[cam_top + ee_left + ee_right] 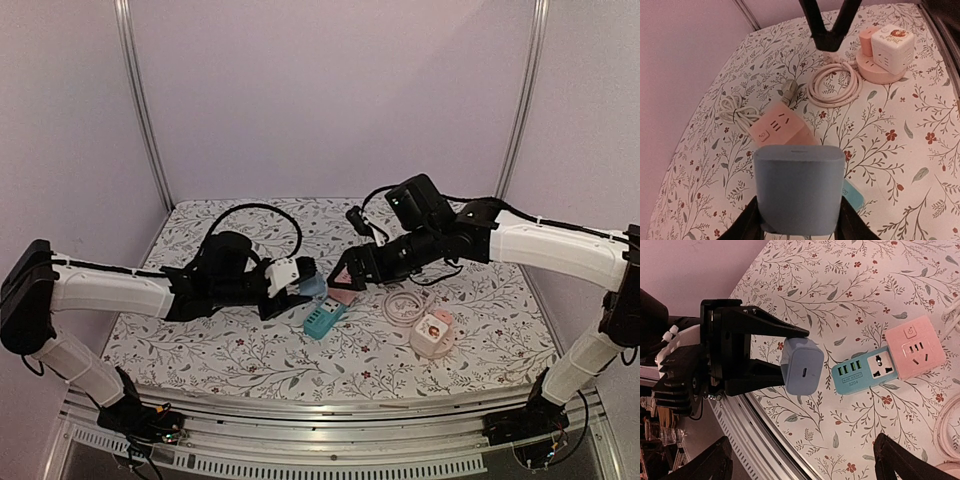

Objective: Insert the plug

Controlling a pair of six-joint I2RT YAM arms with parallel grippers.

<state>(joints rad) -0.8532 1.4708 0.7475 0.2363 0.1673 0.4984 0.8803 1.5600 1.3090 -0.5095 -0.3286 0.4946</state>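
Note:
My left gripper (303,280) is shut on a blue charger plug (314,284), held well above the table. In the left wrist view the plug (799,187) fills the space between the fingers of the left gripper (799,222). A teal socket strip (863,371) lies flat beside the plug (802,365), with a pink socket block (914,353) joined to its far end. My right gripper (807,460) hangs open above them, nothing between its fingers. From above, the right gripper (352,273) hovers over the pink block (343,296) and the teal strip (324,318).
A round pink socket base with a white cube (433,333) stands to the right. A coiled white cable (402,303) lies next to it, and a smaller cable bundle (735,112) lies behind the pink block. The metal rail (755,430) marks the table's near edge.

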